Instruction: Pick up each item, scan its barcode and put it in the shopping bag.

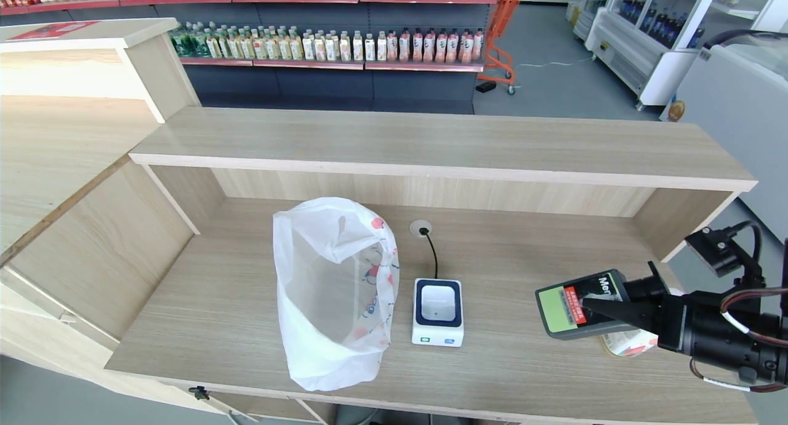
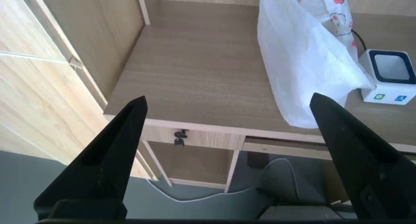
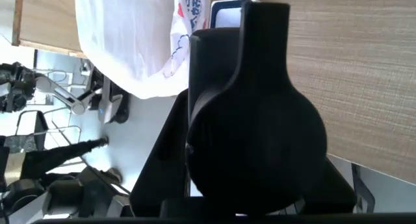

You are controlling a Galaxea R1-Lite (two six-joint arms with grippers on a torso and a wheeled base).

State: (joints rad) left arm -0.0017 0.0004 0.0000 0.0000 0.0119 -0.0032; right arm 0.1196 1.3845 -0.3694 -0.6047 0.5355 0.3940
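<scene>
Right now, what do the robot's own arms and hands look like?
The right hand has black, wedge-shaped fingers on a thick black cylindrical wrist. Red and pale wires loop along that wrist, and a small black camera sits above it with a black cable. The left hand has two flat black fingers that taper to blunt tips.

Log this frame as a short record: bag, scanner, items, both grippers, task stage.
bag: white, standing open on the counter, left of the scanner
scanner: flat on the counter, window up
box: held by the right gripper, right of the scanner
left gripper: fingers open, empty, off the counter's near edge
other item: pale, partly hidden under the right arm
stage: box not yet bagged
</scene>
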